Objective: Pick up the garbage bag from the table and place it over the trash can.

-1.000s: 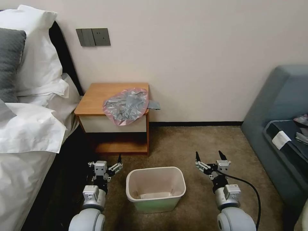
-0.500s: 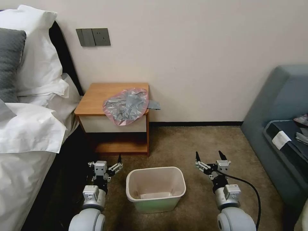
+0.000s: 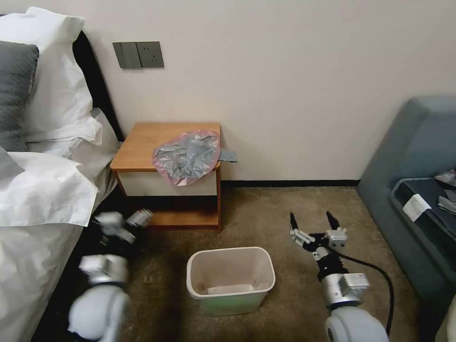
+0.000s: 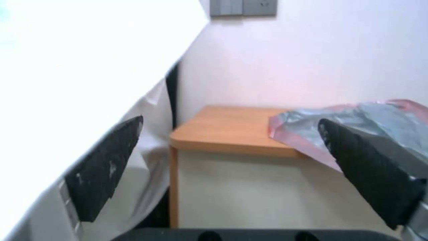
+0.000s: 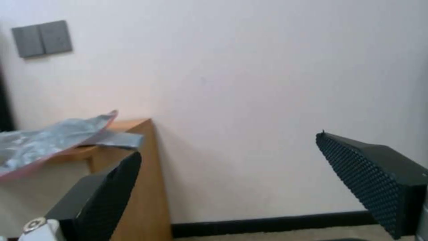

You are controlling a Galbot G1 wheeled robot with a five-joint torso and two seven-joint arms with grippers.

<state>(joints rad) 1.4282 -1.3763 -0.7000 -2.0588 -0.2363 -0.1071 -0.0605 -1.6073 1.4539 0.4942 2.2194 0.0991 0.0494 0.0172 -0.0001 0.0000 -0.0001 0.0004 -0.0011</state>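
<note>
Left claw (image 3: 124, 222) is held out beside the bed (image 3: 33, 247), fingers spread, gripping nothing (blurred in head view). Right claw (image 3: 314, 227) is gaping empty beside the trash can (image 3: 231, 281). Garbage bag (image 3: 186, 156) is lying crumpled on the worktop (image 3: 142, 142), overhanging its front edge.

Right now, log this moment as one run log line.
garbage bag: on nightstand, overhanging front edge | trash can: on carpet, unlined | left hand: open, in front of nightstand | right hand: open, right of trash can
</note>
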